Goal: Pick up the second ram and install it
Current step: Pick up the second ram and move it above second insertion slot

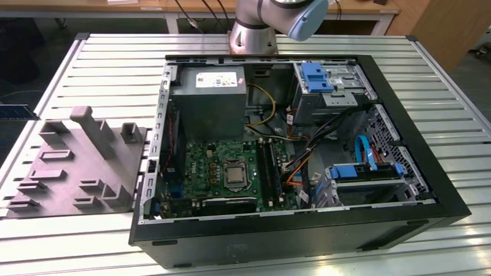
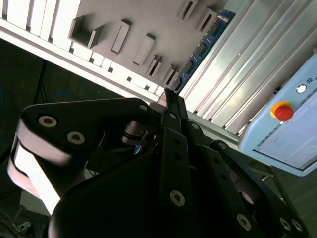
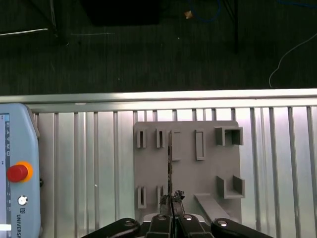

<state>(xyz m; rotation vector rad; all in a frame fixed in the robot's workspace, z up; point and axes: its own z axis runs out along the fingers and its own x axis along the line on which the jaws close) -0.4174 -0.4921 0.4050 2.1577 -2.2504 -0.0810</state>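
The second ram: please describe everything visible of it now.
The second ram is a long, thin, flat blue-green circuit strip with dark chips on its face in the second wrist view; in the first wrist view it is edge-on, a narrow dark line. One end sits between the fingertips of the gripper, shut on it; the rest sticks straight out. Beyond lies the grey slotted fixture; whether they touch cannot be told.

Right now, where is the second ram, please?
In the first wrist view, the second ram shows edge-on just past the tool, against the grey fixture.
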